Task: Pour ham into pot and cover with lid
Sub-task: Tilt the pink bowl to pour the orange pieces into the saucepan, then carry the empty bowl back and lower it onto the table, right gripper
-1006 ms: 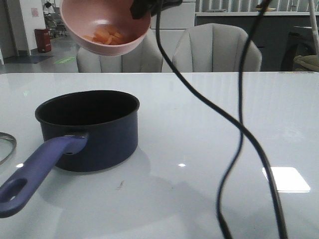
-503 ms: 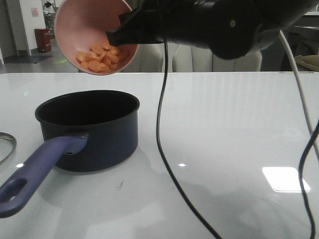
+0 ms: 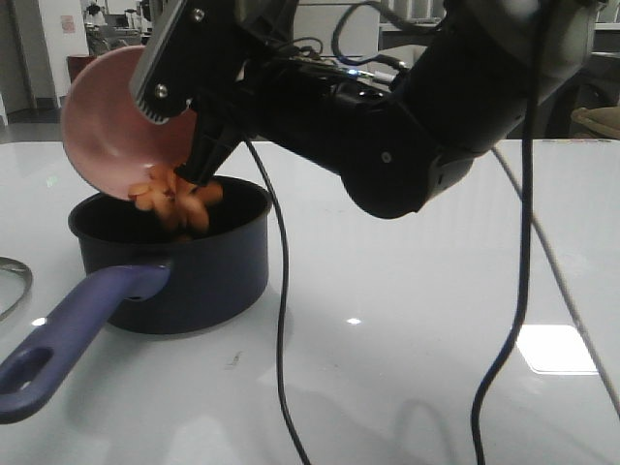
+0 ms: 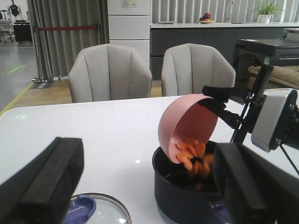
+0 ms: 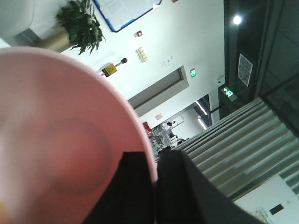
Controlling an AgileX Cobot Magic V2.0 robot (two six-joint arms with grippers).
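My right gripper [image 3: 197, 160] is shut on the rim of the pink bowl [image 3: 108, 126] and holds it tipped steeply over the pot [image 3: 199, 276]. Orange-pink ham cubes [image 3: 176, 203] are sliding off the bowl's lip and falling into the pot's black inside. The right wrist view shows the gripper [image 5: 154, 186] pinching the bowl rim [image 5: 60, 140]. My left gripper [image 4: 149, 196] is wide open and empty, high over the table beside the pot [image 4: 180, 200], with bowl [image 4: 184, 123] and ham [image 4: 190, 151] ahead. The lid [image 4: 105, 212] lies flat, its blue knob [image 4: 78, 210] up.
The pot's long purple-blue handle [image 3: 58, 339] points toward the front left. The lid's rim [image 3: 14, 286] shows at the left edge of the front view. Black cables [image 3: 276, 329] hang from the right arm in front of the table. Chairs [image 4: 110, 72] stand behind the table.
The right arm has swung down and left and tipped the bowl further. The ham, which lay inside the bowl, now spills over the lip into the pot.
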